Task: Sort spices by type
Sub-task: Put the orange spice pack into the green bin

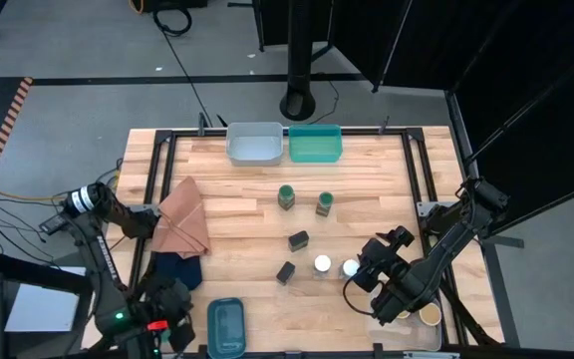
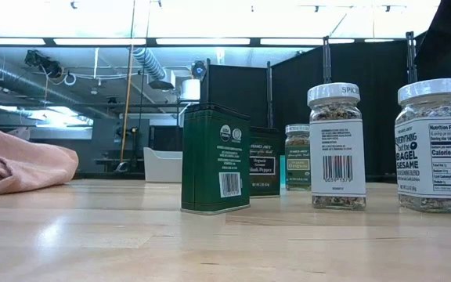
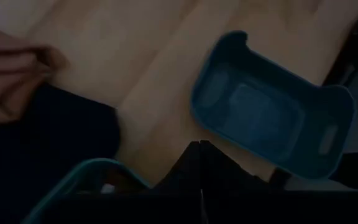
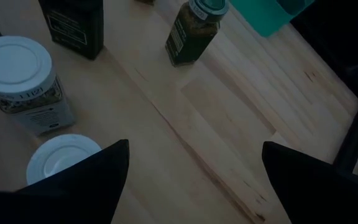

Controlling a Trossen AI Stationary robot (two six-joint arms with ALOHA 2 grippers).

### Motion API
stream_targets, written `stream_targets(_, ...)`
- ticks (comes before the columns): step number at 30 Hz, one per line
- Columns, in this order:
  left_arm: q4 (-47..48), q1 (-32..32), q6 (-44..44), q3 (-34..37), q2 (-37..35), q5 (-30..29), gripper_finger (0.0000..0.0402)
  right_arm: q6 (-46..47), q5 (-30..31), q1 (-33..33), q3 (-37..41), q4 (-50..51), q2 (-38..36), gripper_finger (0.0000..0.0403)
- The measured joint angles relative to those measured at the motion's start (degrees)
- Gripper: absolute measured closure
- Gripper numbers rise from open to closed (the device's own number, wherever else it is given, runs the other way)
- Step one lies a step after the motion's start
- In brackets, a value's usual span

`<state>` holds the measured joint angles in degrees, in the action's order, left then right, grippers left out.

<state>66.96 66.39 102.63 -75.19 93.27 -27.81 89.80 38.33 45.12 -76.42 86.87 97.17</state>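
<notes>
Two white-lidded jars (image 1: 336, 266) stand just left of the right gripper (image 1: 375, 261), jaws spread; left gripper (image 1: 163, 317), jaws pressed together, near cloths (image 1: 179, 227).

Clearance: mid-tabletop (image 1: 387, 189) crowded, right side open.
Passage is blocked centrally by green-lidded jars (image 1: 286, 196), black boxes (image 1: 298, 239) and white-lidded jars (image 1: 322, 264); bare wood is left beyond them.
</notes>
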Motion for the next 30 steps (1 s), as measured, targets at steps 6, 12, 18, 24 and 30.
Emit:
stream_targets(6, -11.0, -0.01, 0.07, 4.96, 0.0, 0.46, 0.0402, 0.0, 0.0, 0.0, 0.0, -0.04, 0.0, 0.0029)
stream_targets(12, -19.01, -0.02, 0.12, 9.98, 0.0, 3.97, 0.0402, -0.57, 0.0, 0.0, 0.0, -0.04, 0.0, 0.0029)
stream_targets(18, -19.6, -0.13, 0.31, 12.66, 0.02, 10.15, 0.0402, -1.49, 0.0, 0.0, 0.0, -0.02, 0.0, 0.0029)
stream_targets(24, -19.37, -0.24, 0.29, 12.66, 0.03, 15.6, 0.0402, -1.49, 0.0, -0.14, 0.0, -0.01, 0.0, 0.0029)
stream_targets(30, -18.71, -0.28, 0.35, 11.73, 0.04, 19.97, 0.0402, -1.49, 0.05, -0.24, 0.0, -0.03, 0.0, 0.0029)
